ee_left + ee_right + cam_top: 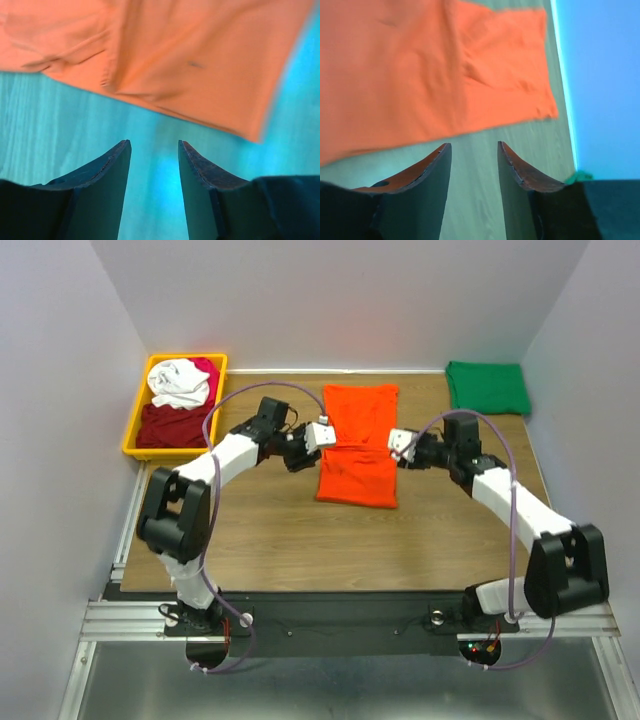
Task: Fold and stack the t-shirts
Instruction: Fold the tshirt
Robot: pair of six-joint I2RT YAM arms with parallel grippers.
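Observation:
The bright orange t-shirt (358, 445) lies flat on the table as a long folded strip, a crease across its middle. It fills the top of the left wrist view (190, 55) and the right wrist view (420, 70). My left gripper (303, 455) is open and empty just off the shirt's left edge, fingers (107, 170) over bare table. My right gripper (400, 452) is open and empty just off its right edge. A dark green t-shirt (487, 387) lies folded at the back right. White (180, 382), dark red (172, 426) and magenta (207, 368) shirts lie in the bin.
The yellow plastic bin (135, 425) stands at the back left corner of the wooden table (300, 540). Grey walls close the left, back and right sides. A metal frame runs along the near edge under the arm bases.

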